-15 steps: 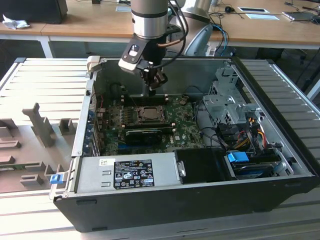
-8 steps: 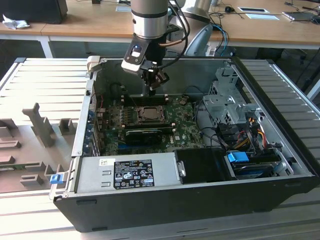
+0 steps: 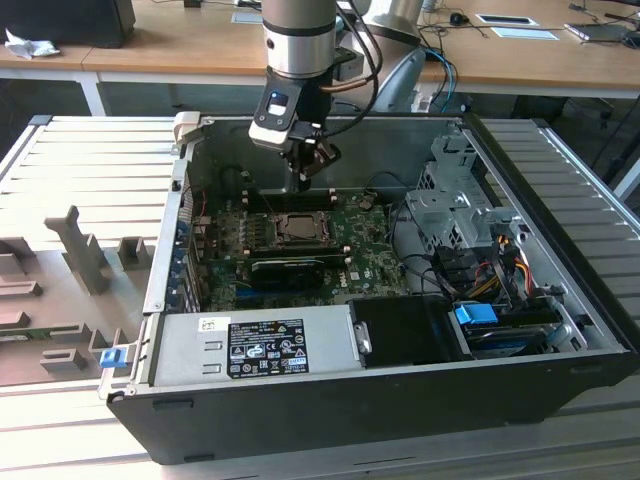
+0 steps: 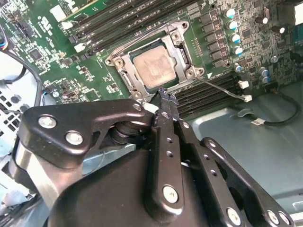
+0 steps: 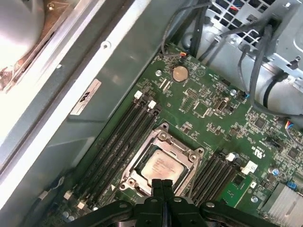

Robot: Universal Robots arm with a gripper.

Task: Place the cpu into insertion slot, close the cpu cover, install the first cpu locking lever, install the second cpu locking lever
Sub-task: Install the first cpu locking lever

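Where the socket (image 4: 116, 61) sits on the green board (image 3: 370, 265), the chip (image 4: 152, 68) lies flat in it, metal top up. The chip is square, with no long axis, and its edges run parallel to the memory slots (image 5: 120, 142) on either side. The cover frame (image 4: 182, 52) is folded down around it. The jaws are clenched together with nothing between them, tips at the socket's edge; contact cannot be told. The board lies in an open case (image 3: 300, 420) with a power supply (image 3: 250, 345) and drive cage (image 3: 450, 200), on a grey desk (image 3: 90, 150).
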